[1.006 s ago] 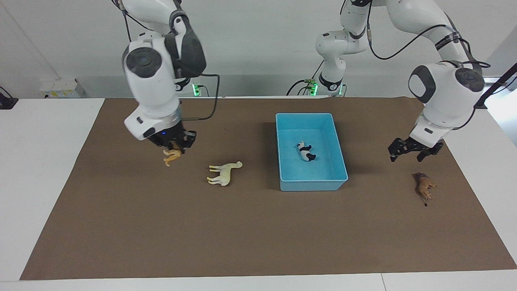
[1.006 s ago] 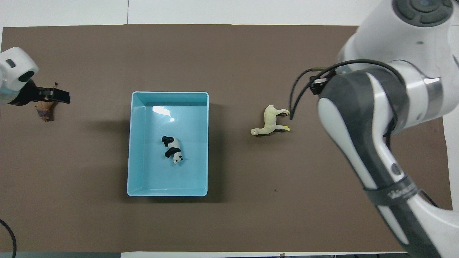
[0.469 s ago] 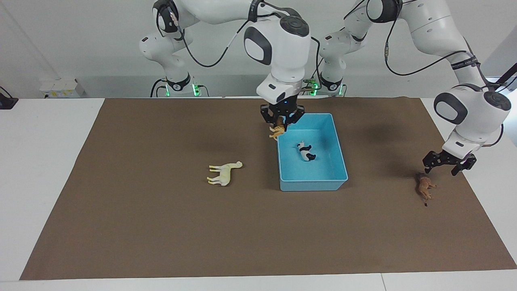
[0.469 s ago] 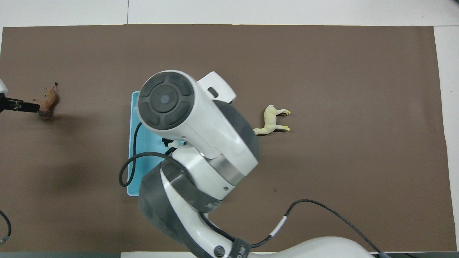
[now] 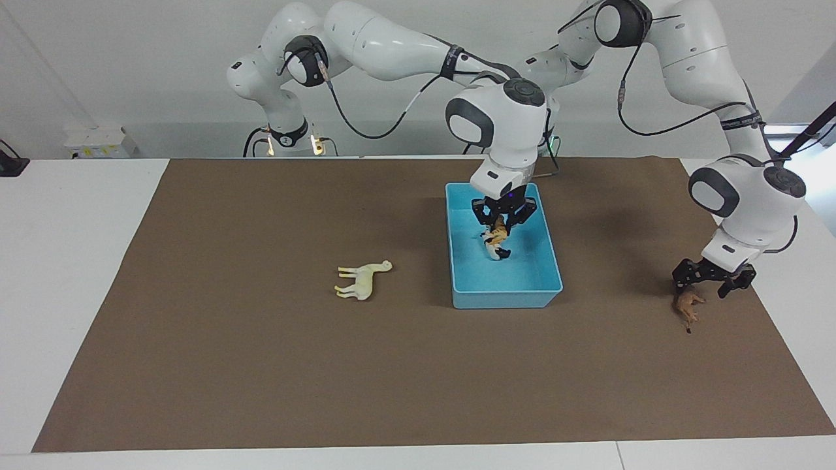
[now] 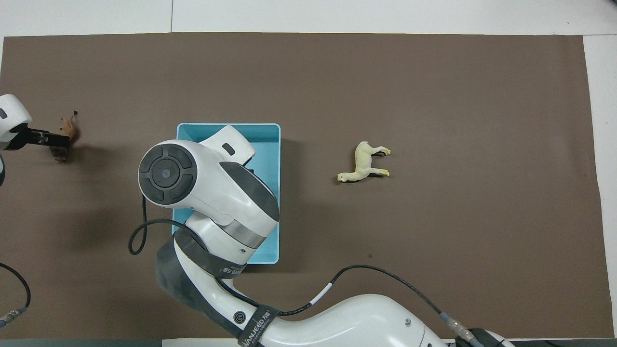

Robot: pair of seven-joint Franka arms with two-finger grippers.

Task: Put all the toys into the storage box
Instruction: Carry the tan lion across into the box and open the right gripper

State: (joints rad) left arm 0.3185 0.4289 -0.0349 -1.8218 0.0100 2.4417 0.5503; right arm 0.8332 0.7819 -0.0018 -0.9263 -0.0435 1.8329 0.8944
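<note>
just under right gripper (image 5: pixel 503 224): tiger (image 5: pixel 498 233)

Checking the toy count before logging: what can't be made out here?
- Overhead view: the right arm hides the right gripper, tiger and panda in the storage box.
- Facing view: the tiger covers most of the panda; gripped or loose, unclear.
- Both views: whether the left gripper touches the lion.

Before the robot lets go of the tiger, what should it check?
1. Right gripper over box: ok.
2. Its jaws shut on tiger: ok.
3. Tiger clear of panda below: cannot tell.
4. Horse in box: not ok, lying on mat.
5. Lion in box: not ok, on mat under left gripper, jaws open.
</note>
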